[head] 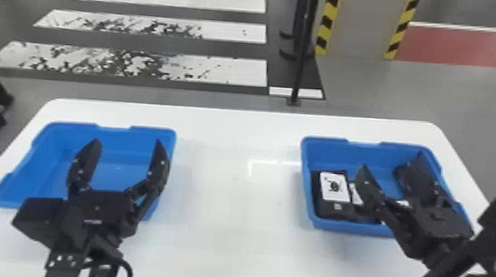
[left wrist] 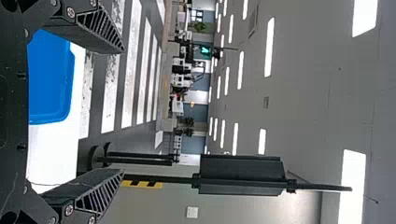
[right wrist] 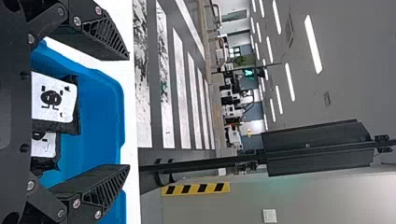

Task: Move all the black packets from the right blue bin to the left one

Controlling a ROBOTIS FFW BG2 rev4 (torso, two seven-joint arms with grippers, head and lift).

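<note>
Packets (head: pixel 333 192) to the left of my right hand (head: pixel 391 160), in the right blue bin (head: pixel 364 144); both my hands are released.
My right hand is over that bin with its two fingers spread wide and its grip unfilled. To its left, one black packet with a white label lies face up by the bin's left wall; just beside it, nearer my right hand, is a second (right wrist: pixel 44 145), also with a white label, partly hidden from the head view by my finger (head: pixel 366 188). My left hand (head: pixel 128 141) is over the left blue bin (head: pixel 112 130), fingers parted too. Between my hands lies the white bench (head: pixel 230 197), and beyond them a striped floor (head: pixel 127 63).
</note>
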